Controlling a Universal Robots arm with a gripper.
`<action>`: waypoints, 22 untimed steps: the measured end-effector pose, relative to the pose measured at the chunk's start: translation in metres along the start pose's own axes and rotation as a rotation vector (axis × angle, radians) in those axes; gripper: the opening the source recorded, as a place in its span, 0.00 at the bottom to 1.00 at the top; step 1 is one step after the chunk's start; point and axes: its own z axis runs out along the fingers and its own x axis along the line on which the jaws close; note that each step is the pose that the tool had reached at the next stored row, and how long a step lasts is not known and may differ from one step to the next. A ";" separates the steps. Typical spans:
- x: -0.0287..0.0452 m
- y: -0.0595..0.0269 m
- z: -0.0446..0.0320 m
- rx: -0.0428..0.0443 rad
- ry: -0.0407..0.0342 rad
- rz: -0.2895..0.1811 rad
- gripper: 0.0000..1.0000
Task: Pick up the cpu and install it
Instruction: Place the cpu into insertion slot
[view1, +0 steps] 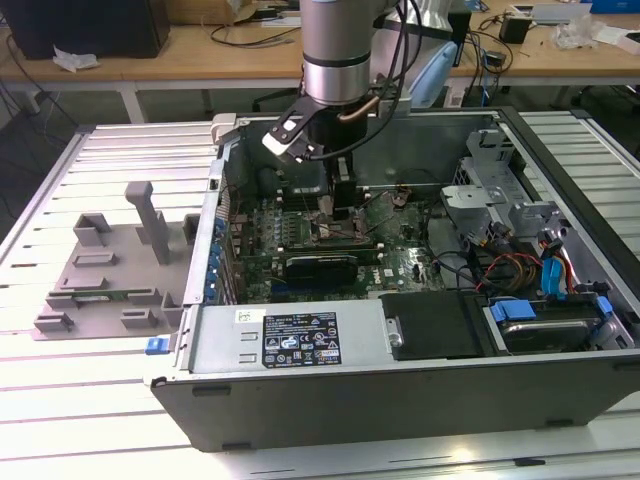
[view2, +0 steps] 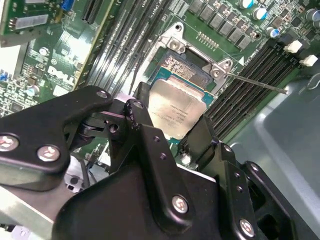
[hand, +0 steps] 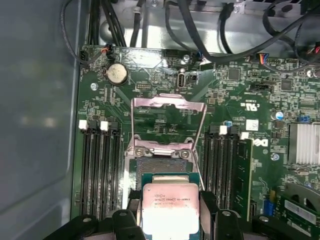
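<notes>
**Cpu (hand: 170, 210) pinched in the gripper (view1: 340, 208), low over the open socket (hand: 162, 166) inside the computer case (view1: 400, 390).**

Cpu lies flat, metal lid up toward the wrist cameras, level with the motherboard (hand: 240, 100). It is slightly rectangular, its long axis running between the fingers toward the socket hinge; its edges run parallel to the socket frame. Fingers (hand: 134, 202) are closed on two opposite edges, one each side, with the cpu centred between them. A green substrate rim shows on the free edge nearest the socket hinge, and a strip of the contact field shows beyond it. Load plate (hand: 169, 102) stands hinged up. Memory slots (hand: 100, 170) flank the socket on both sides. Cannot tell whether the cpu touches the socket.
</notes>
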 end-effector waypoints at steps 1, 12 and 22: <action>0.0014 0.0000 0.0018 -0.0001 0.0001 0.000 0.55; 0.0015 -0.0006 0.0164 0.0005 -0.0074 0.003 0.55; 0.0010 -0.0010 0.0271 0.0017 -0.0095 0.016 0.55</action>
